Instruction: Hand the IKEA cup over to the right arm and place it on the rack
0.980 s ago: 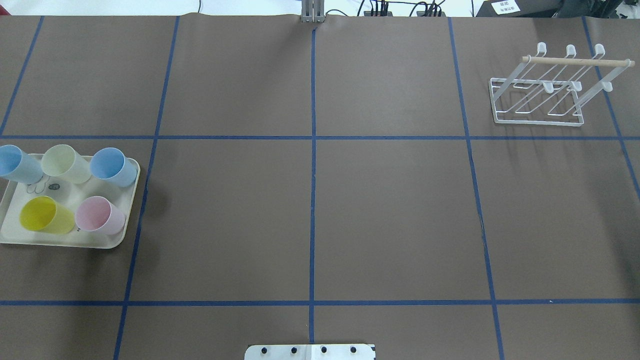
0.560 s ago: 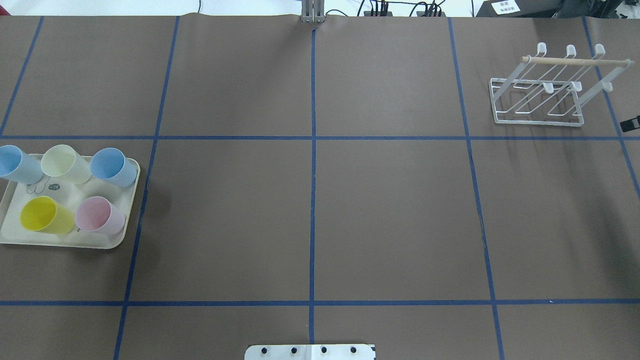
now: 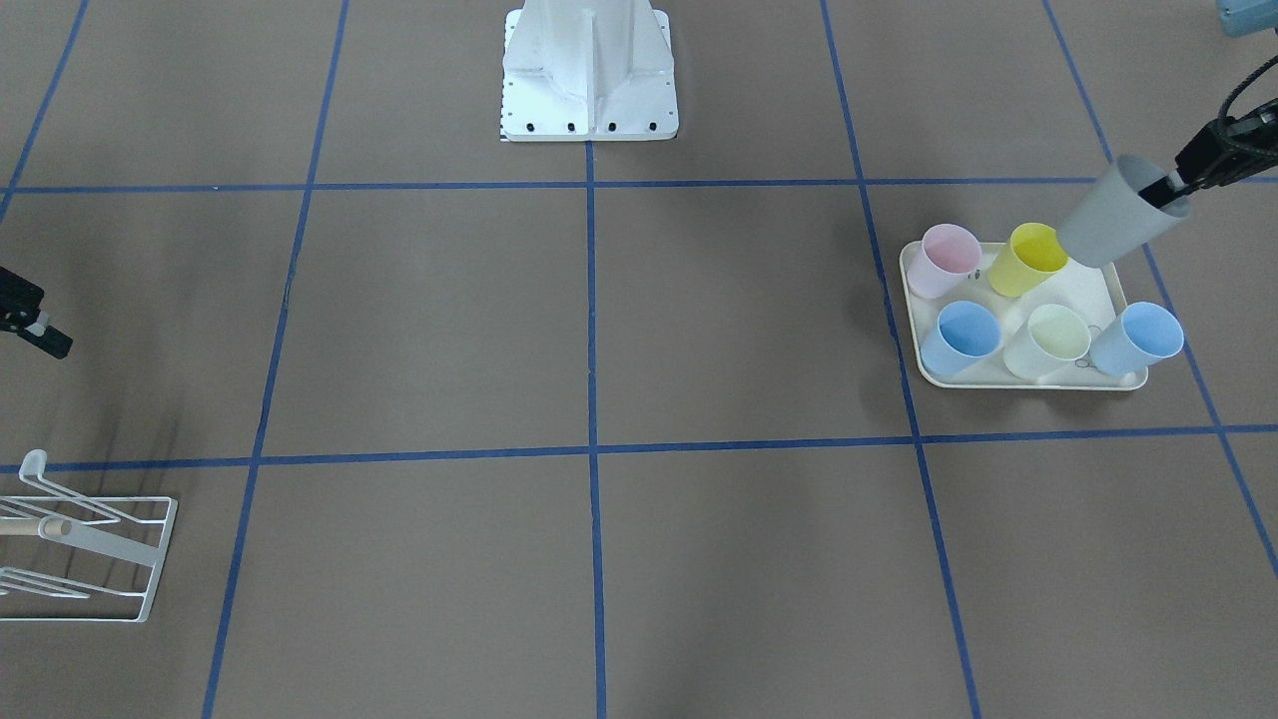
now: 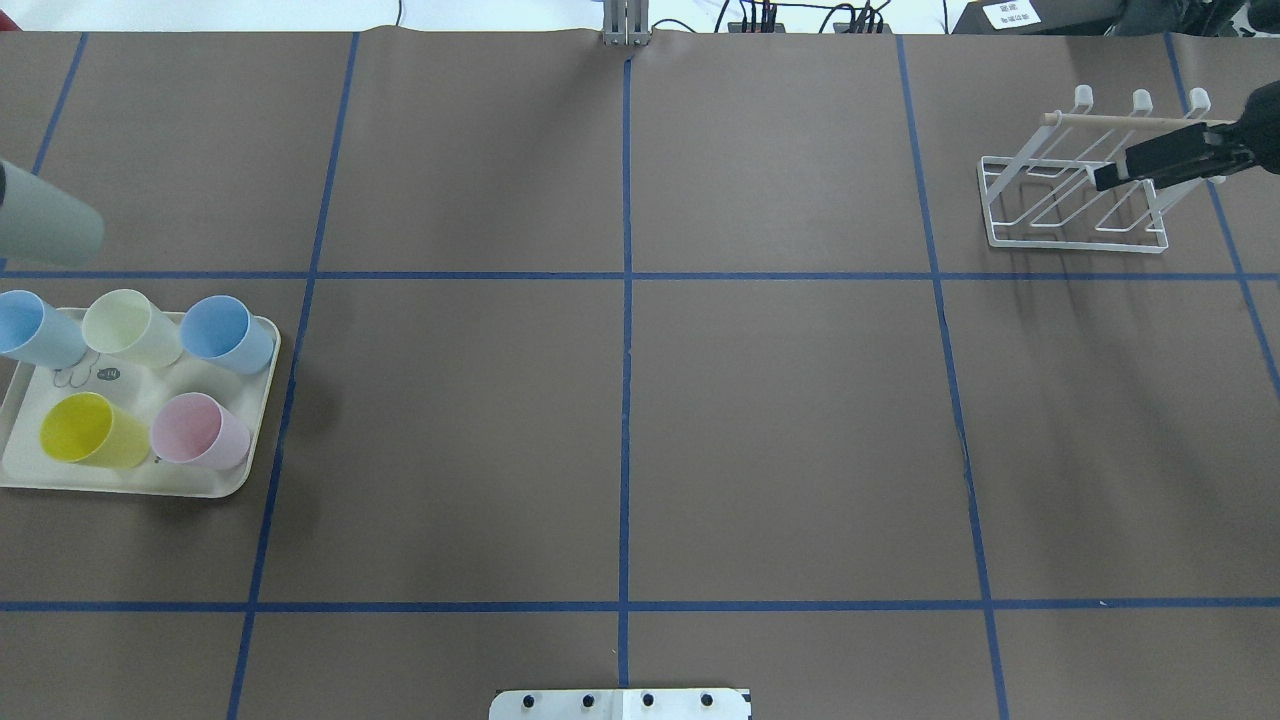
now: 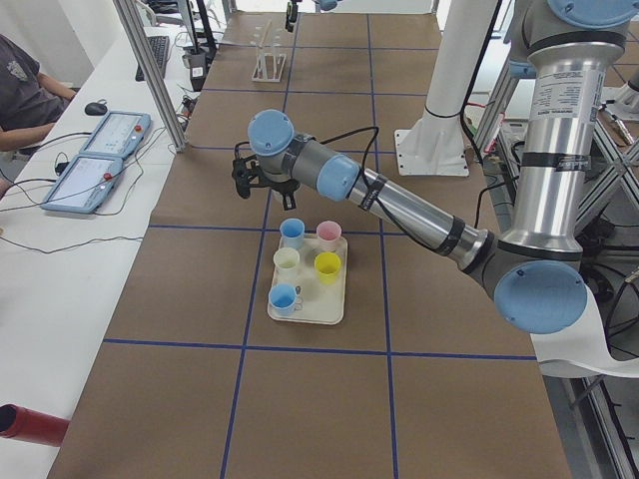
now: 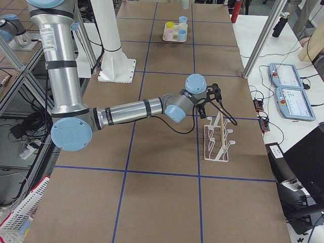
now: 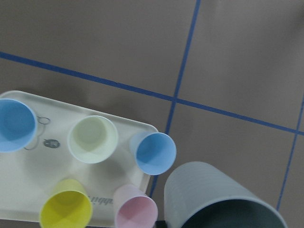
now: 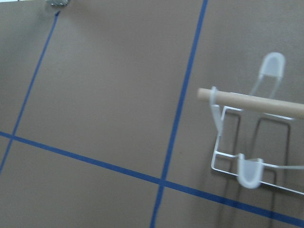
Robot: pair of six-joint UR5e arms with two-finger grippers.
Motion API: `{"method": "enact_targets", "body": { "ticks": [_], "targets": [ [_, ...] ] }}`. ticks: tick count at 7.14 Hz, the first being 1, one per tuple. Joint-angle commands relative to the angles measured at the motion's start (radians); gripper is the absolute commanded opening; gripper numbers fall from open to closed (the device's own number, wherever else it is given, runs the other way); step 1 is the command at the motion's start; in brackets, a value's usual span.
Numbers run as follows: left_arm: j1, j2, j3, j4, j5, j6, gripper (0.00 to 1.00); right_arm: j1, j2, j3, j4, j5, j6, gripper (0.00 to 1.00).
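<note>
Grey cup hangs tilted in the air beside the tray, rim clamped by the left gripper. Likely light, stiff, smooth plastic: grip the free wall. Right gripper near the rack; jaw open

The left claw grips a tilted grey cup by its rim, raised near the cream tray on the table.

Brown desk with blue tape grid; white side bench carries two tablets; aluminium post alongside.
</note>
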State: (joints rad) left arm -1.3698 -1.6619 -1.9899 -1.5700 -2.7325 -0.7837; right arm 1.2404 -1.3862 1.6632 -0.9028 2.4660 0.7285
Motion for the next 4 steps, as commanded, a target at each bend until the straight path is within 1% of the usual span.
{"method": "enact_targets", "body": {
  "ticks": [1,2,3,4],
  "targets": [
    [0.11,-0.103,0.01,-0.042,-0.071,-0.261,0.0,-0.091,0.126,0.001,0.002,-0.002,0.202,0.99],
    [0.151,-0.158,0.02,-0.067,-0.055,-0.323,0.0,-0.125,0.177,0.003,0.002,-0.004,0.279,0.98],
    [0.162,-0.206,0.051,-0.088,-0.055,-0.336,0.0,-0.16,0.215,0.01,0.004,-0.027,0.349,0.98],
    [0.216,-0.232,0.062,-0.088,-0.058,-0.347,0.0,-0.211,0.225,0.042,0.004,-0.088,0.394,0.98]
  ]
}}
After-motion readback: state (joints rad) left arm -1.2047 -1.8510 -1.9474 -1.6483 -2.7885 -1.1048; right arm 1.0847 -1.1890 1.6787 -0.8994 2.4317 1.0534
